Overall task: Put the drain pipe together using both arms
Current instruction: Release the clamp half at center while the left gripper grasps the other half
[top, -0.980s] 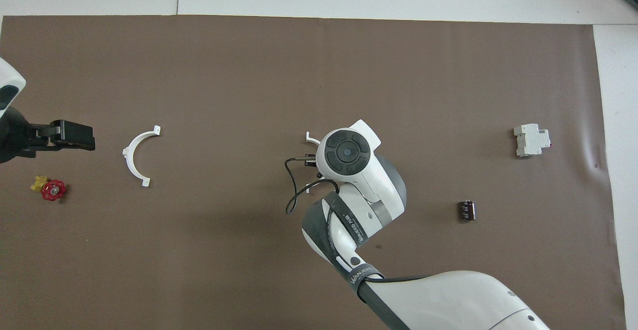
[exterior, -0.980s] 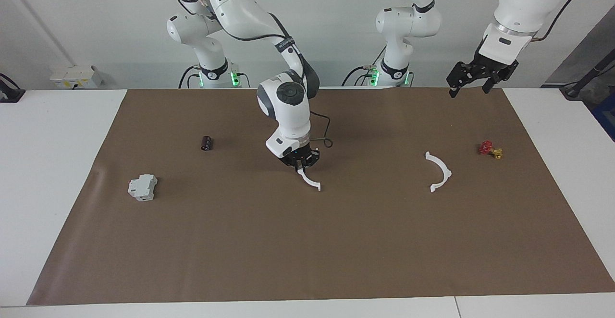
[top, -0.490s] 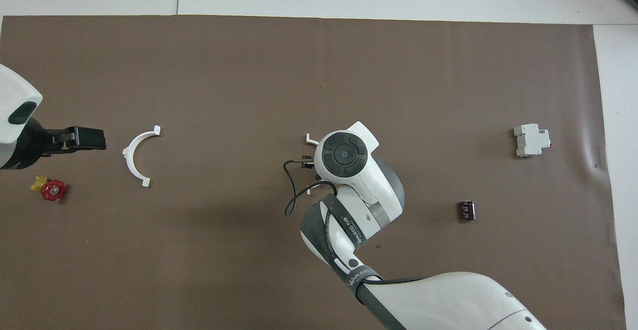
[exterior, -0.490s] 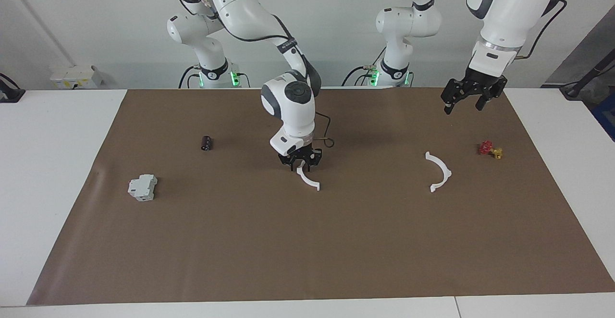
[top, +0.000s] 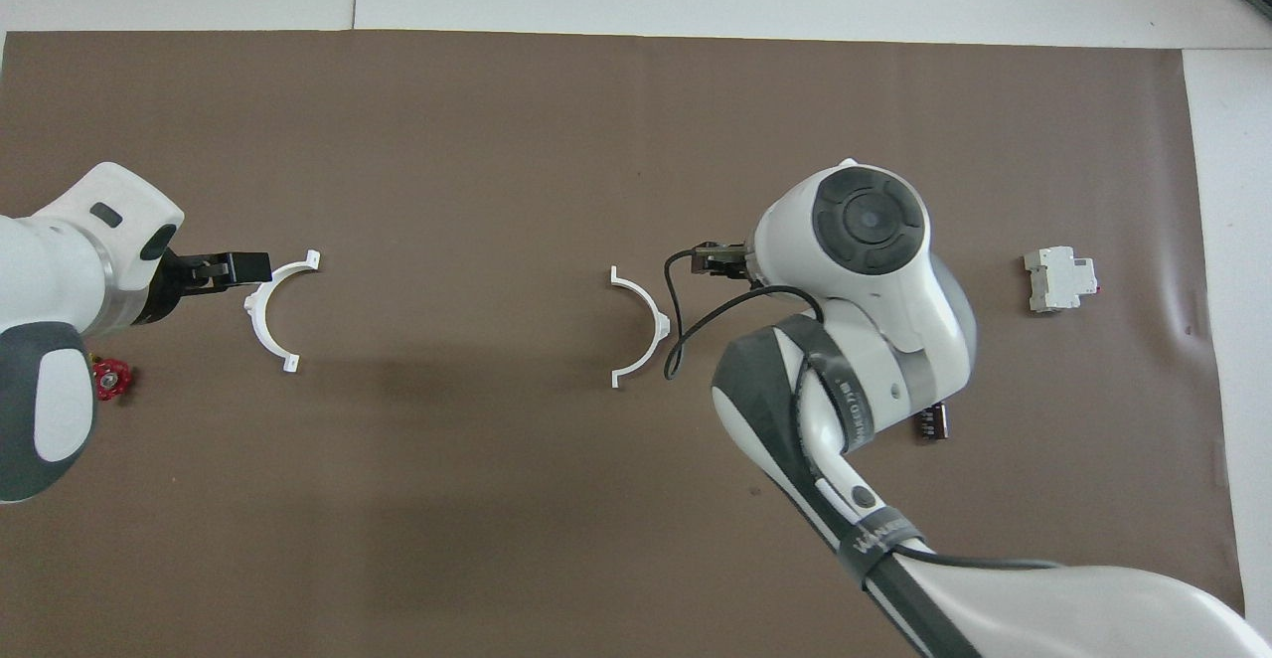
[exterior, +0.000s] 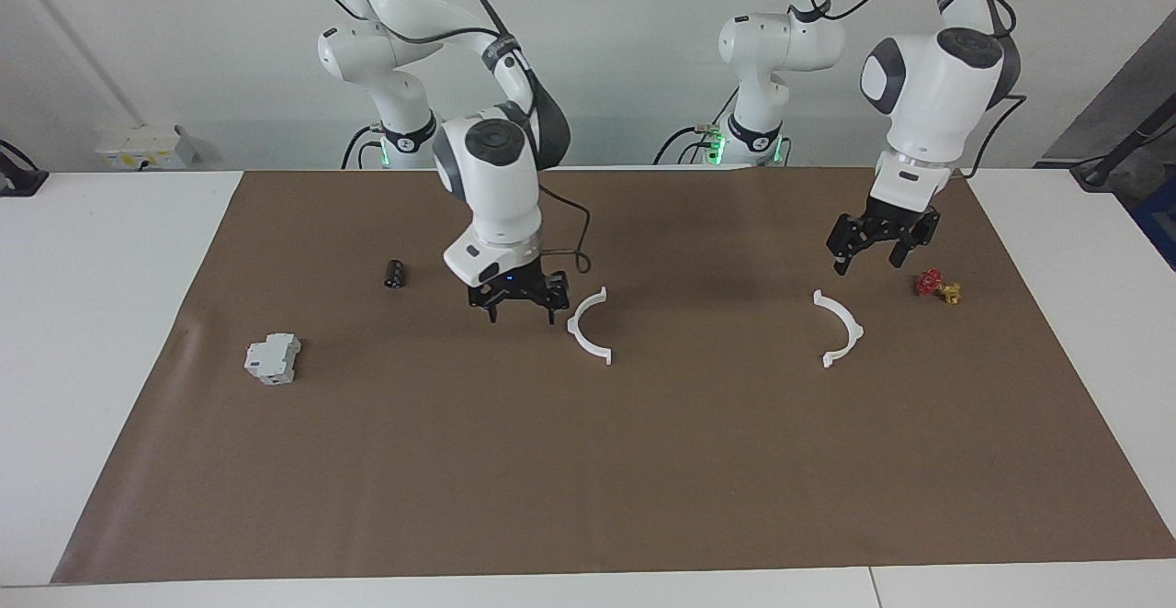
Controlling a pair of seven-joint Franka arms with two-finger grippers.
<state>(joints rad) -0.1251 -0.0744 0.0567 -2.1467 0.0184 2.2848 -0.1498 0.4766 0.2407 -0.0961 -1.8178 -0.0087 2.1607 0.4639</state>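
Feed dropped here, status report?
Right gripper open, empty, beside middle arc. Left gripper open above other arc. Arcs apart, unjoined. Nothing between them.

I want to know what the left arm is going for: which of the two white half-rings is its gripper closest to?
The half-ring beside the red valve, toward the left arm's end; the left gripper hangs near it. The other half-ring lies mid-mat.

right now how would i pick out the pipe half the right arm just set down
On the brown mat, look near its middle, beside the right gripper. The white arc lies there flat and free of the gripper. The other arc lies toward the left arm's end, by the red valve.
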